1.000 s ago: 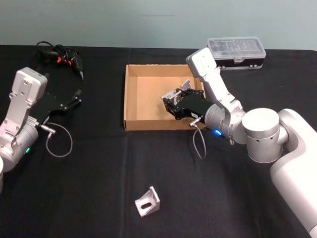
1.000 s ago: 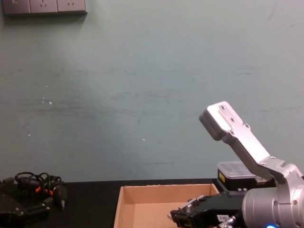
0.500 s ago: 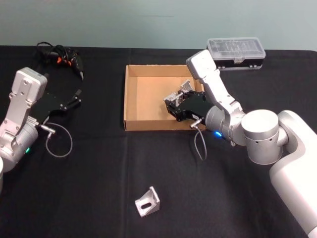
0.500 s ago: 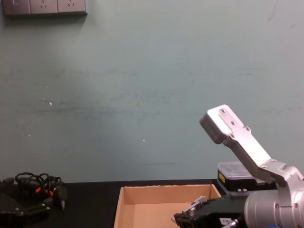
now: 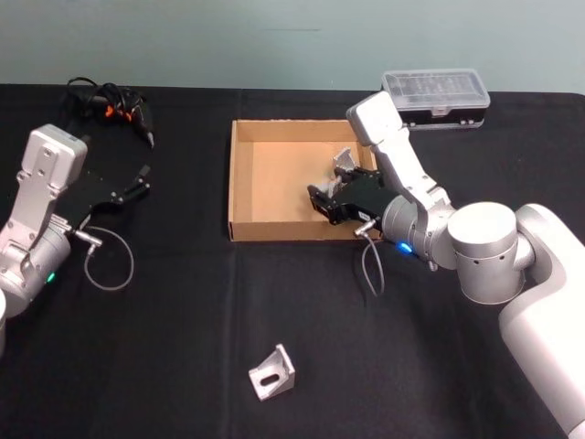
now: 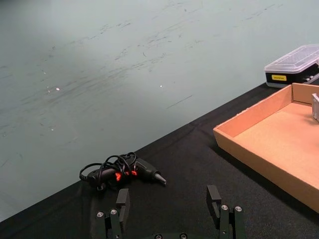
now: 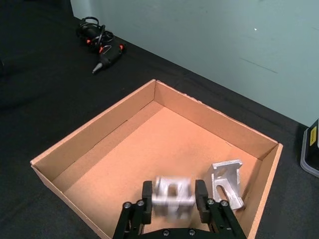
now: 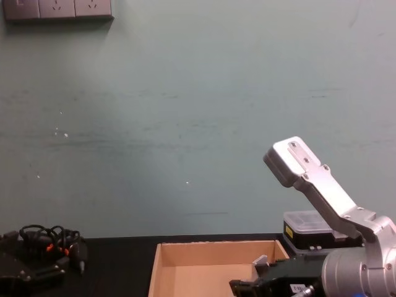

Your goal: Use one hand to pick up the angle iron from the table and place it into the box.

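One grey angle iron point(image 5: 271, 372) lies on the black table point(image 5: 183, 320) near the front edge, far from both grippers. My right gripper point(image 5: 325, 203) hangs over the front right of the tan box point(image 5: 239, 183) with its fingers spread. In the right wrist view a blurred angle iron point(image 7: 173, 193) sits loose between the fingers point(image 7: 201, 197), just above the box floor point(image 7: 164, 144). A further angle iron point(image 7: 227, 181) rests in the box's right corner. My left gripper point(image 5: 137, 183) is parked open at the left.
A clear-lidded black organiser case point(image 5: 435, 96) stands behind the box on the right. A black tool with a coiled cable point(image 5: 114, 105) lies at the back left. A grey cable loop point(image 5: 108, 261) hangs by the left arm.
My right gripper has sunk lower into the box and shifted slightly right. The angle iron it carried still shows between its fingers, and they have spread.
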